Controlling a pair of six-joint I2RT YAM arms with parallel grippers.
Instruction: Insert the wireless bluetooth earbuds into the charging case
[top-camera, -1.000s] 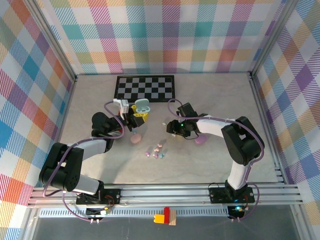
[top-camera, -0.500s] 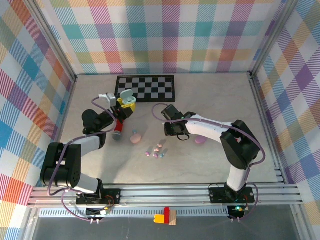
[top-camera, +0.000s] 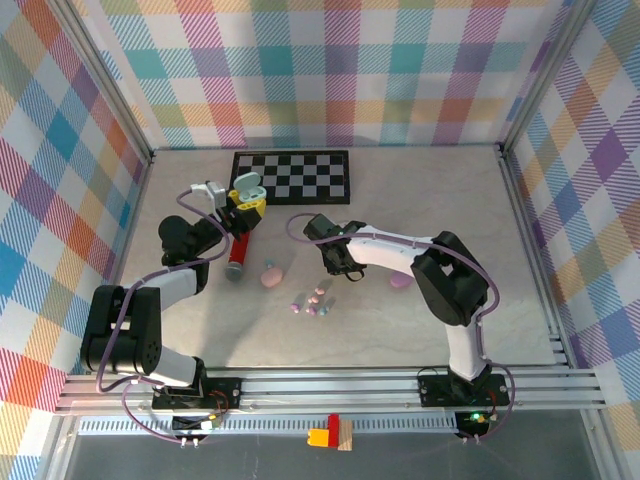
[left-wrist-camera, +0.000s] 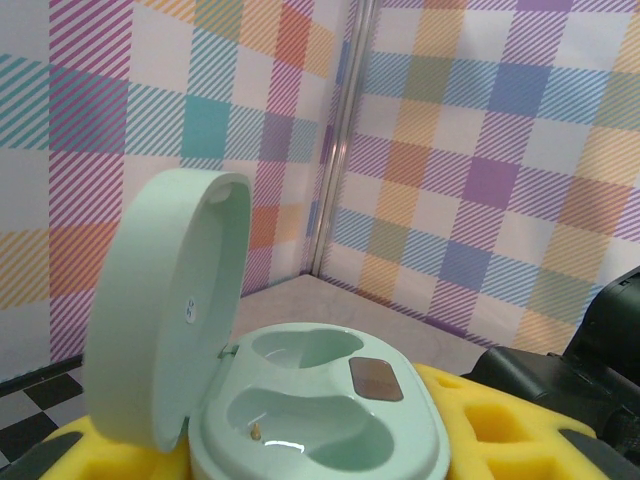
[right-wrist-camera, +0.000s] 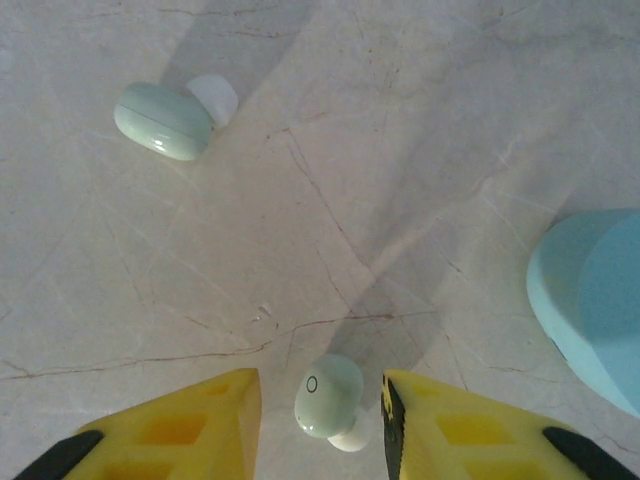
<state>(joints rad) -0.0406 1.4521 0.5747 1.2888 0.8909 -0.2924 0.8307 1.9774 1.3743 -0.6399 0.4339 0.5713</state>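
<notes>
Marble tabletop (right-wrist-camera: 400, 150), left tool (top-camera: 243, 205) gripping case (left-wrist-camera: 320, 410), earbud (right-wrist-camera: 328, 397) between right tool's (right-wrist-camera: 320, 402) pads (right-wrist-camera: 200, 425)

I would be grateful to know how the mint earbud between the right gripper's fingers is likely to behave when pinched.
The mint earbud is rounded and smooth, so it may squirt out if the right gripper pinches off-centre. It looks tiny and probably light, so a nudge could roll it across the smooth table. Its shell looks hard, likely stiff.

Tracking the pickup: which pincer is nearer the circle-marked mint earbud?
Right. The right pincer straddles that earbud, jaws open. The left pincer is well off to its left, holding the open mint case.
</notes>
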